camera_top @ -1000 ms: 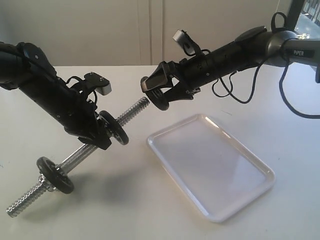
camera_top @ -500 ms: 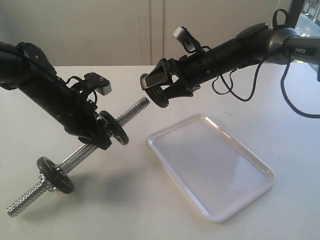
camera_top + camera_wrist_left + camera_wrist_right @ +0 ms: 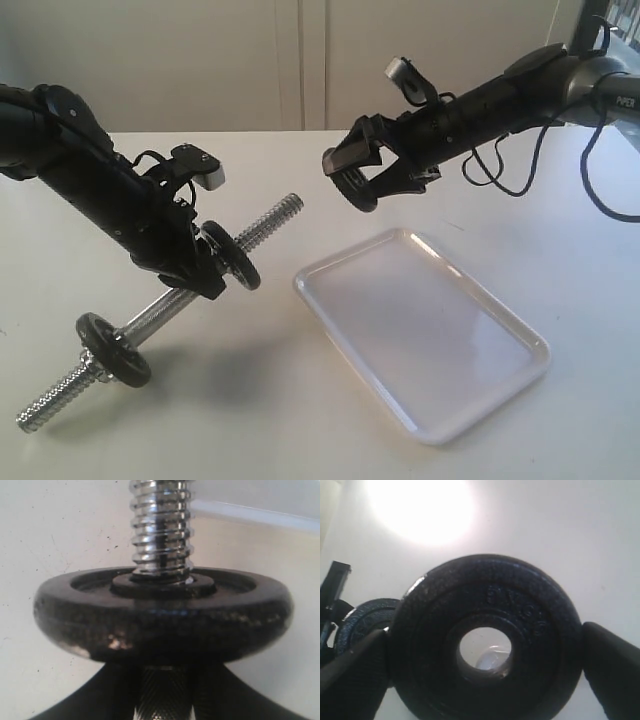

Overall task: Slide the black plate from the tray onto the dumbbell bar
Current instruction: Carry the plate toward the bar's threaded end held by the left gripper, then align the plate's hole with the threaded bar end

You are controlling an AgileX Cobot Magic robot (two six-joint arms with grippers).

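My left gripper (image 3: 196, 272) is shut on the knurled middle of the dumbbell bar (image 3: 268, 222) and holds it tilted, with the upper threaded end pointing right. Two grey-black discs sit on the bar, one (image 3: 232, 256) against the fingers and one (image 3: 113, 350) near the low end. In the left wrist view that near disc (image 3: 162, 615) fills the frame above my left gripper (image 3: 162, 700). My right gripper (image 3: 358, 182) is shut on the black plate (image 3: 352, 188), in the air to the right of the bar's tip. Its centre hole faces the right wrist camera, on the black plate (image 3: 525, 612) between the fingers (image 3: 610, 665).
The white tray (image 3: 425, 330) lies on the white table, below and to the right of the bar's upper end, with nothing in it. The bar's low threaded end (image 3: 45, 405) hangs near the table's front left. Cables trail from the right arm (image 3: 520, 95).
My right gripper has carried the black plate to the right, away from the bar's upper end. The left arm and the bar have barely moved.
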